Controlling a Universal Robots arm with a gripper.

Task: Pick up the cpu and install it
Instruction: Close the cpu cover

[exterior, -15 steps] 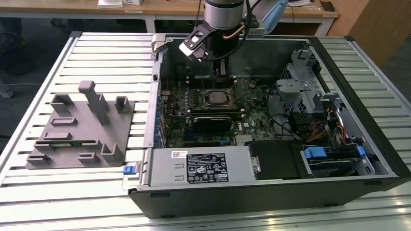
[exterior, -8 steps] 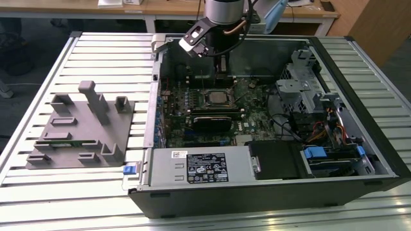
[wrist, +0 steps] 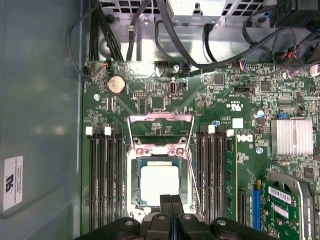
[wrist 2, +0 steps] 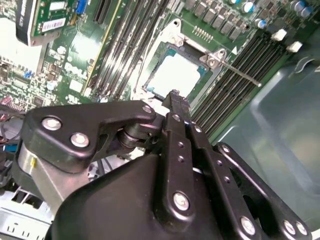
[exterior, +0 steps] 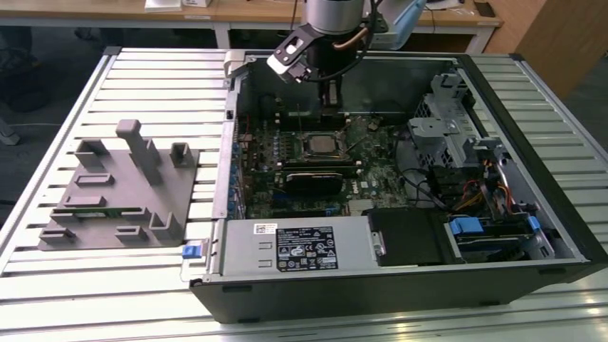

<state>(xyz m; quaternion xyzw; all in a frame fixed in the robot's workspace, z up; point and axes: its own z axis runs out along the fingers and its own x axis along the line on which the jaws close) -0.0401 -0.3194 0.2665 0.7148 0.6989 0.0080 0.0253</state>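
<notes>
Exterior view: the grey tray [exterior: 114,203] lies by the slatted table's [exterior: 57,107] edge at the exterior view's left, then the open computer case [exterior: 399,285]. The cpu [exterior: 323,146] sits in the motherboard's [exterior: 380,167] socket [exterior: 303,146], near the board's middle. The gripper [exterior: 329,105], pinched closed on nothing, hangs above it. Seating likely wants a light, square touch; 1 skewed push risks bent pins.

cpu [wrist: 159,183] open from above, raised socket frame [wrist: 160,119] beside it, memory slots [wrist: 102,175] flanking
</notes>
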